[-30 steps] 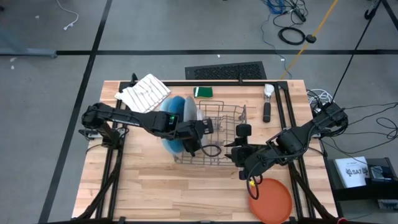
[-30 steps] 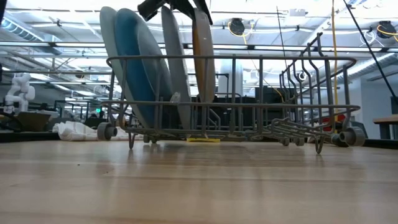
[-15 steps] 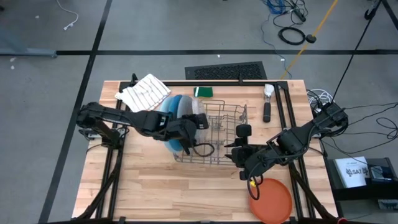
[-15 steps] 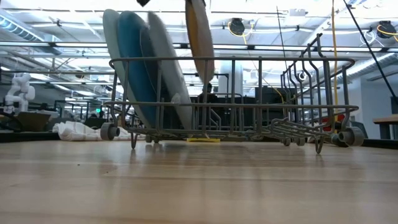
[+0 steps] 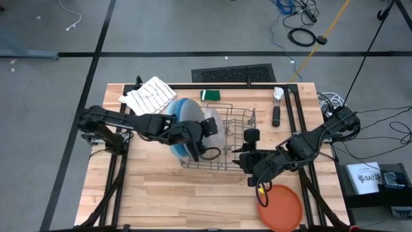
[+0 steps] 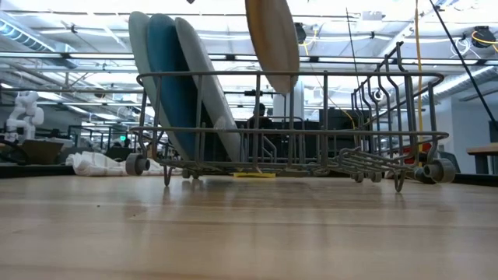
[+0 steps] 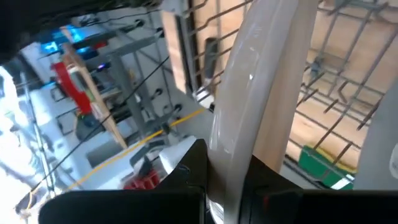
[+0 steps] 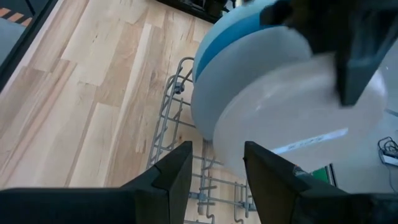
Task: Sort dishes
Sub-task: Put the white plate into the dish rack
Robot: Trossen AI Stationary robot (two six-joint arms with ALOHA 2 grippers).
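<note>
High view: off-white plate (image 5: 213, 122) clamped in left gripper (image 5: 207, 126).

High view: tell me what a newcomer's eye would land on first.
The grey wire dish rack at mid-table, with large light blue, darker blue and grey round plastic plates standing on edge at its left end. Above it, the left gripper holds a smaller off-white plate clear of the rack. The flat orange plate lies near the table's front right corner.

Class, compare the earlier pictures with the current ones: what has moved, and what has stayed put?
The left gripper, shut on the off-white plate, has lifted it out of the dish rack and tilted it. The large grey plate has tipped against the blue ones. The two blue plates, the orange plate and the right gripper stayed.
</note>
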